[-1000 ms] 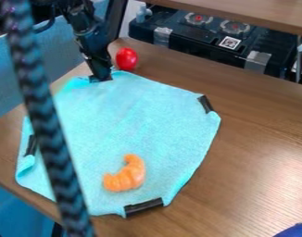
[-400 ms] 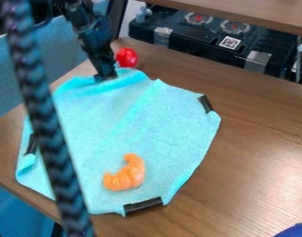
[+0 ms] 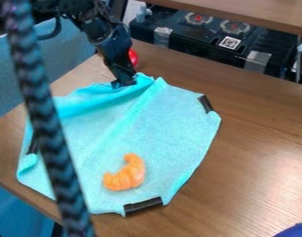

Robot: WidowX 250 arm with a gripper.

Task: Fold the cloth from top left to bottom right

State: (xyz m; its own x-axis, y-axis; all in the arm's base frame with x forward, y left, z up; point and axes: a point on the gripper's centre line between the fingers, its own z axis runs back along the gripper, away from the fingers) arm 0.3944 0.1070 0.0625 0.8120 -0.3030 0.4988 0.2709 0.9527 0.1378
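At the upper edge of the turquoise cloth (image 3: 150,134), the gripper (image 3: 123,84) has its jaws closed on a raised, bunched fold. Its arm (image 3: 106,34) slants down from the upper left, while a dark braided strip (image 3: 49,134) in front hides part of the cloth's left side; the exact pinch is hard to make out.

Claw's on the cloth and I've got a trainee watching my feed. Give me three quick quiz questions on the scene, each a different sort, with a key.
1. Multiple choice: what lies on the cloth?
A) a blue cup
B) a curved orange piece
C) a metal spoon

2. True or false: the fold is already complete, with the cloth's top edge laid over its bottom edge.

3. Fill in the blank: in the view, the claw grips the cloth at its ____ edge.

Key: 1 B; 2 false; 3 top
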